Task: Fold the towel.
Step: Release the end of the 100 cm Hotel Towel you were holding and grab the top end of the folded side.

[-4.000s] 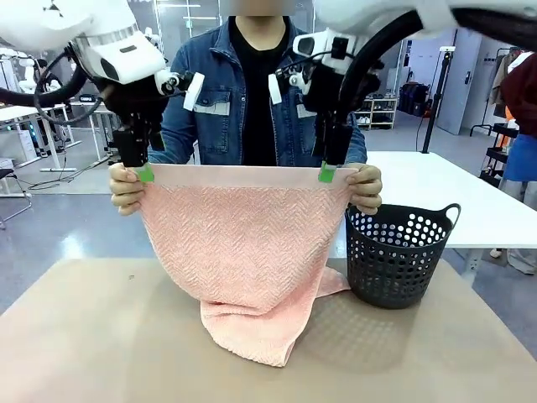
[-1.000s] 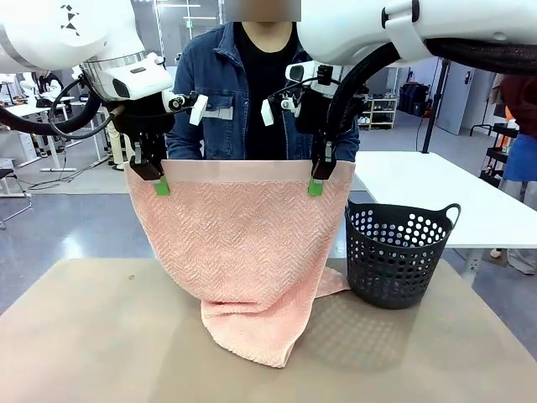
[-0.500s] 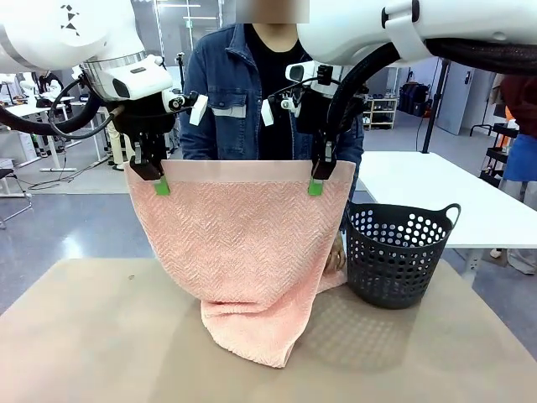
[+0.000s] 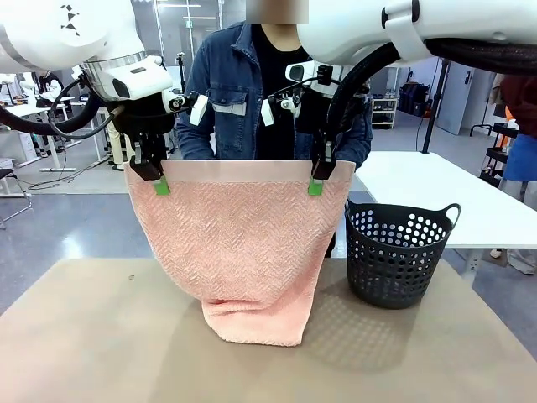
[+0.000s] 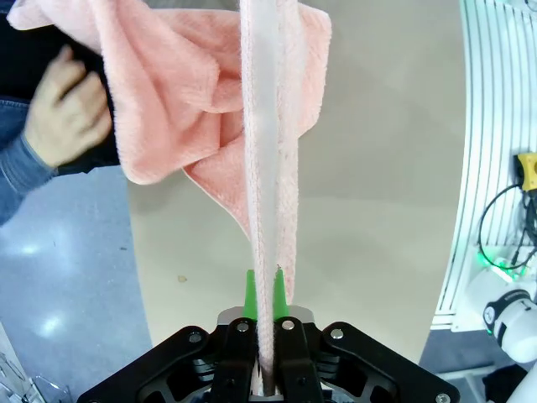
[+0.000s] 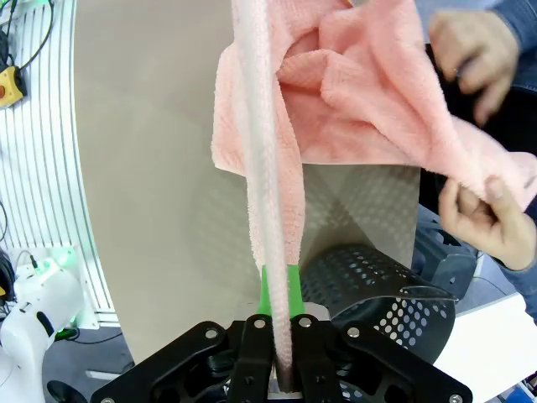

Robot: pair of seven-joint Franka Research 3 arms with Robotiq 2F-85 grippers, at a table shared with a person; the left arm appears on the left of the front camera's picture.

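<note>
Towel point(image 4: 239, 243) bottom is bunched on the worktop point(image 4: 84, 336), top band pinched tight by left pincer point(image 4: 159, 186) and right pincer point(image 4: 315, 186). If the person's hand point(image 5: 67, 105) behind tugs hard, a corner could slip out, I reckon.

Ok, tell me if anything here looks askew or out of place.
Nothing spilled or damaged. The towel hangs level between the left gripper and right gripper; only its lower end lies bunched on the table, a person's hand gripping it. The basket stands upright.
</note>
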